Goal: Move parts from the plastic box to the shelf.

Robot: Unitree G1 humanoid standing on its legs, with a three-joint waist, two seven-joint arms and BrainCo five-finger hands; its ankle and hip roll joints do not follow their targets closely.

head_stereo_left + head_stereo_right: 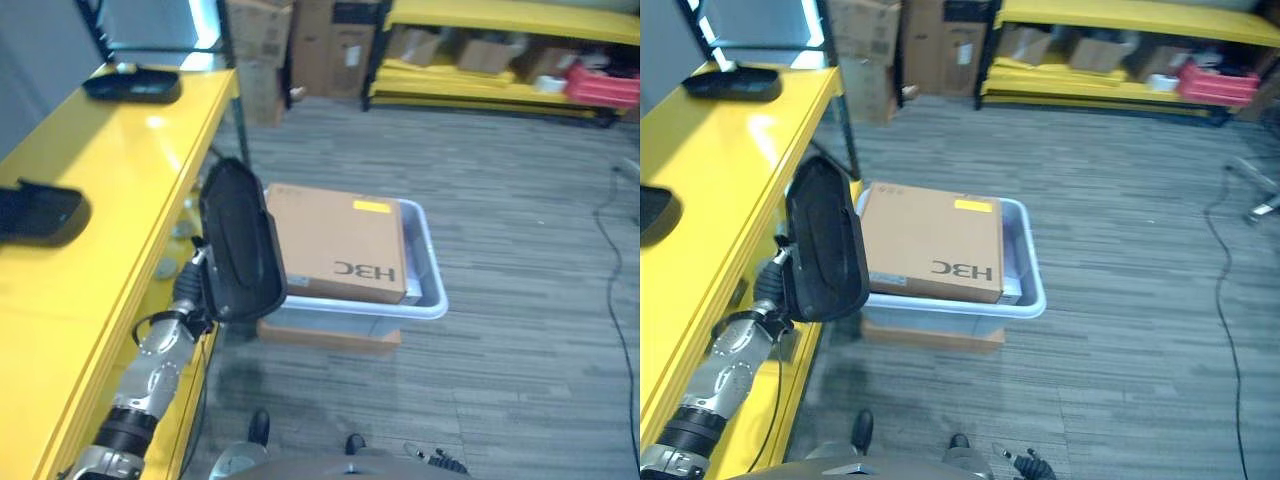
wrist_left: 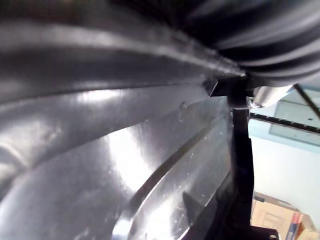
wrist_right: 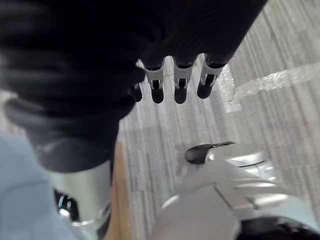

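Cardboard boxes [image 1: 262,45] on grey carpet [image 1: 520,250]

Three flat black plastic parts: two lie on the yellow shelf [image 1: 120,190], at its far end [image 1: 132,87] and its left edge [image 1: 38,213], one is held [image 1: 240,245]. One brown cardboard box [image 1: 335,240] sits in one pale grey plastic box [image 1: 425,262].

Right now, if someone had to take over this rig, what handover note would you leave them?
Left hand: carries a black part upright, between the plastic box and the yellow shelf; its fingers are hidden behind the part.
Right hand: idle, fingers relaxed, holding nothing.
Done: two black parts already lie on the shelf top.
Left: set the held part on the shelf. A cardboard box lies in the plastic box; whether more parts remain there cannot be told.
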